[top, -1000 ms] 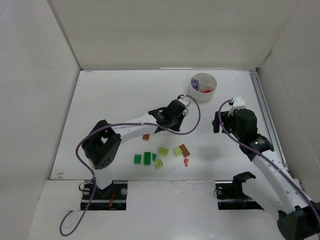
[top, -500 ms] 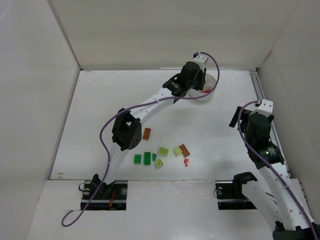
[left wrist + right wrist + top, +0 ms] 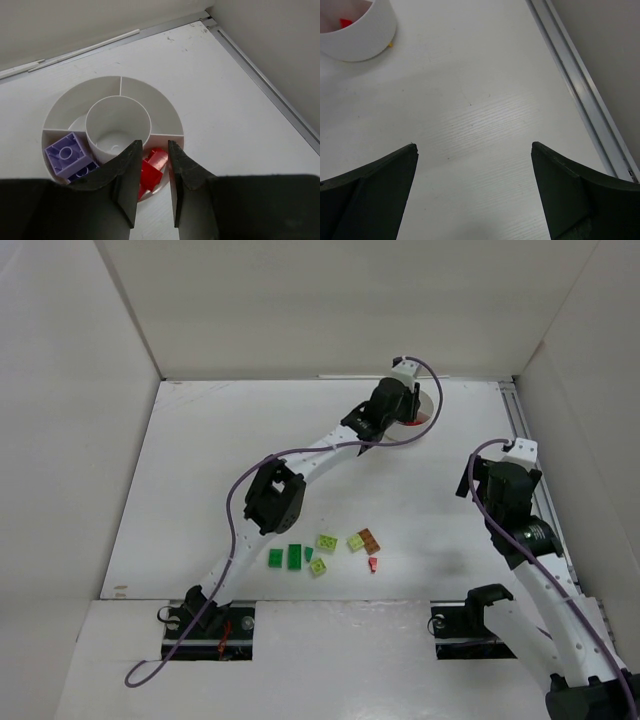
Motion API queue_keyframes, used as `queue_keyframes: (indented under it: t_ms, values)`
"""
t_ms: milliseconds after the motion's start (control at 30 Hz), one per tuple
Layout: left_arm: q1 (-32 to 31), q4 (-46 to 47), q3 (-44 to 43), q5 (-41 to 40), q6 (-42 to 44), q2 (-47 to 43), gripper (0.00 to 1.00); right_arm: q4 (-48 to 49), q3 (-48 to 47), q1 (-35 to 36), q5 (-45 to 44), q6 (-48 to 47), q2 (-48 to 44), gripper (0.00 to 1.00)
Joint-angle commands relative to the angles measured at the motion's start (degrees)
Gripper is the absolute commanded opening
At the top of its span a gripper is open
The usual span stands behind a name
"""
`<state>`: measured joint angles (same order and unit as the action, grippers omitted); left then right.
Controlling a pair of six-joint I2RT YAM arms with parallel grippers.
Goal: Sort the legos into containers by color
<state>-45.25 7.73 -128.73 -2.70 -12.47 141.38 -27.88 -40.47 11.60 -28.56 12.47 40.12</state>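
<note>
top: left claw (image 3: 405, 403) over dish (image 3: 432, 411); loose legos (image 3: 326, 542) on near tabletop (image 3: 220, 460) | left wrist: left claw narrow, above red legos (image 3: 152, 170); purple legos (image 3: 67, 155) in neighbouring wedge | right wrist: right claw (image 3: 474, 145) wide

No writing, label, brand, number or sign can be read anywhere: the dish (image 3: 160, 100), the bricks (image 3: 326, 542), the table (image 3: 200, 460) and the walls (image 3: 330, 300) show plain unmarked surfaces
</note>
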Motion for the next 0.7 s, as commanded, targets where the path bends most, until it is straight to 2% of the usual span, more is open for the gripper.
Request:
queue_keyframes:
  t_ms: [0, 200, 333, 367, 500, 633, 667]
  values:
    - [0.3, 6.9, -3.5, -2.0, -0.9, 0.7, 0.24, 0.6, -2.7, -0.3, -1.0, 0.7, -0.4, 1.00]
    - [0.3, 7.7, -3.5, -2.0, -0.9, 1.4, 0.28, 1.2, -2.7, -0.9, -1.0, 0.7, 0.1, 1.00]
    - [0.8, 6.8, -4.0, -0.8, -1.5, -0.7, 0.61, 3.7, -2.2, -0.9, 3.6, -2.5, 0.1, 1.00]
    - [0.8, 6.3, -4.8, 0.0, -1.5, -1.5, 0.73, 4.4, -2.2, -0.9, 5.2, -3.3, 0.1, 1.00]
    - [1.3, 5.7, -1.5, 3.4, -0.8, -8.9, 1.00, 7.0, -2.2, -0.9, 21.1, -7.1, 3.6, 1.00]
    - [1.3, 4.3, 8.0, 4.1, -0.1, -20.6, 1.00, 4.5, -4.4, 2.5, 28.7, -9.3, 9.6, 1.00]
    - [1.3, 4.3, 13.5, 4.1, -0.1, -23.3, 1.00, 4.5, -4.4, 5.9, 28.7, -9.8, 10.5, 1.00]
